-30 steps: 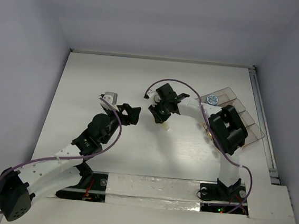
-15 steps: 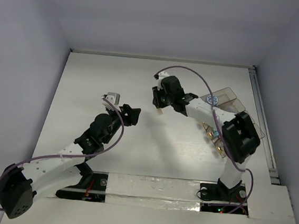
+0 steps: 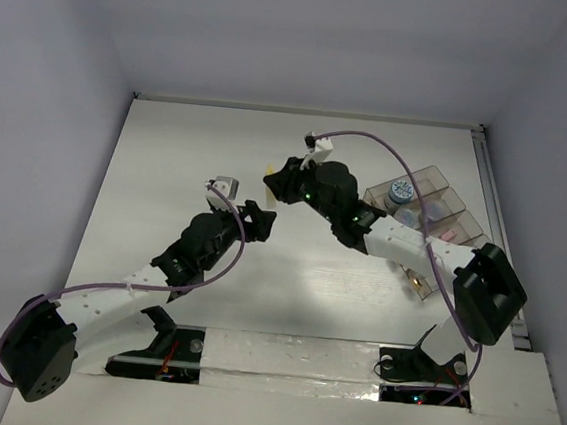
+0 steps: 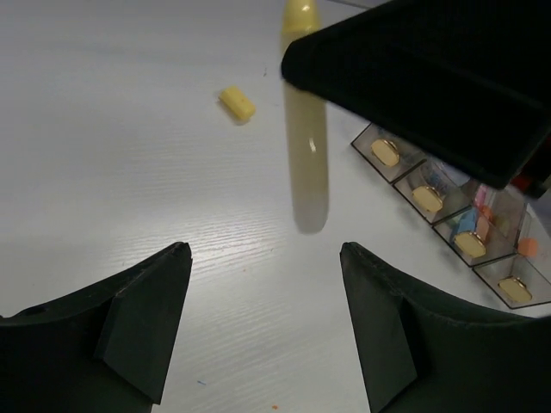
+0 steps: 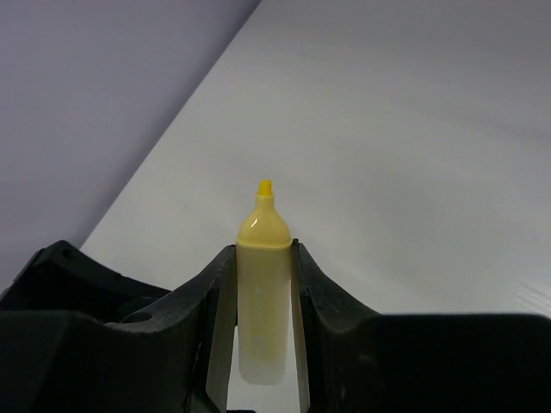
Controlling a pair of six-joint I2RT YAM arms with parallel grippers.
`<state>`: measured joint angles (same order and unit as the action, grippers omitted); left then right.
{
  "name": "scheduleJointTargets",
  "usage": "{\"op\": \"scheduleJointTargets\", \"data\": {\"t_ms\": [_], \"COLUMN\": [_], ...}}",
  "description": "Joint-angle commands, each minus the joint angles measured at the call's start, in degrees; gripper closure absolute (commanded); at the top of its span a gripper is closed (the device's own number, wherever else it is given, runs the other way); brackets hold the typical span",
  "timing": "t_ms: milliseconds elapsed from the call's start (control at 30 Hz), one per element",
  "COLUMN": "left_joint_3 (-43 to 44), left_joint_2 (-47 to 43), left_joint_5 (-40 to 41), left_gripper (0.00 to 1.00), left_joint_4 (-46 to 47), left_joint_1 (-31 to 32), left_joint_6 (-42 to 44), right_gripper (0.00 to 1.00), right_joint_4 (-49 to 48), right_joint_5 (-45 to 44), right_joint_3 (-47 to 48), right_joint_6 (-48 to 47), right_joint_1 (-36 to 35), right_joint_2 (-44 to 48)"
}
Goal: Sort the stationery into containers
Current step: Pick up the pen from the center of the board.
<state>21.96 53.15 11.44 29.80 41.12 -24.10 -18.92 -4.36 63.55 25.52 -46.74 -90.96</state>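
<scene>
My right gripper (image 5: 263, 248) is shut on a pale yellow highlighter (image 5: 262, 301), uncapped, its tip pointing away from the wrist. From above, this gripper (image 3: 283, 179) hangs over mid-table, with the highlighter (image 3: 270, 172) poking out at its left. My left gripper (image 4: 264, 251) stands open and empty just below it, fingers (image 4: 146, 310) wide apart over bare table. The highlighter (image 4: 306, 163) hangs in front of them. A small yellow cap (image 4: 236, 103) lies on the table beyond. The smoky-brown organiser tray (image 3: 438, 173) sits at the right, holding a blue-white tub (image 3: 400, 191).
The tray's compartments (image 4: 405, 151) hold small coloured items. The right arm's black wrist (image 4: 430, 77) fills the upper right of the left wrist view. White walls close the table at the back and sides, and a rail (image 3: 497, 233) runs along the right edge.
The right gripper has carried the highlighter up and to the left, with the arm stretching out low across the table. The left gripper has shifted slightly right towards it.
</scene>
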Motion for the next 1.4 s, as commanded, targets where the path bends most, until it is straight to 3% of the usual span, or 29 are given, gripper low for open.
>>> {"op": "scheduleJointTargets", "data": {"t_ms": [0, 100, 300, 433, 667, 1100, 1367], "left_joint_3": [-0.42, -0.69, -0.68, -0.86, -1.04, -1.39, -1.65], "left_joint_2": [-0.59, -0.76, -0.76, -1.2, -1.64, -2.34, -3.13], "left_joint_5": [-0.98, -0.72, -0.46, -0.46, -0.45, -0.28, 0.24], "left_gripper": [0.33, 0.34, 0.43, 0.54, 0.6, 0.61, 1.0], "left_joint_4": [4.83, 5.0, 4.83, 4.91, 5.09, 5.27, 5.27], "left_joint_1": [-0.25, -0.25, -0.78, -0.78, -0.78, -0.78, -0.78], "left_joint_6": [-0.69, -0.69, -0.51, -0.34, -0.42, -0.34, 0.37], "right_gripper": [0.95, 0.95, 0.95, 0.95, 0.95, 0.95, 0.95], "right_joint_4": [-8.94, -10.78, -10.44, -9.21, -7.71, -6.31, -6.39], "right_joint_5": [-1.7, -1.97, -1.71, -1.35, 0.4, 2.42, 2.87], "right_joint_3": [-0.09, -0.18, -0.01, -0.09, -0.36, 0.17, -0.09], "right_joint_6": [2.96, 3.31, 3.66, 3.75, 3.66, 2.17, 2.52], "right_joint_1": [-1.77, -3.27, -3.8, -4.32, -4.32, -4.94, -5.47], "right_joint_2": [-1.06, -1.68, -1.59, -1.5, -1.94, -3.35, -3.09]}}
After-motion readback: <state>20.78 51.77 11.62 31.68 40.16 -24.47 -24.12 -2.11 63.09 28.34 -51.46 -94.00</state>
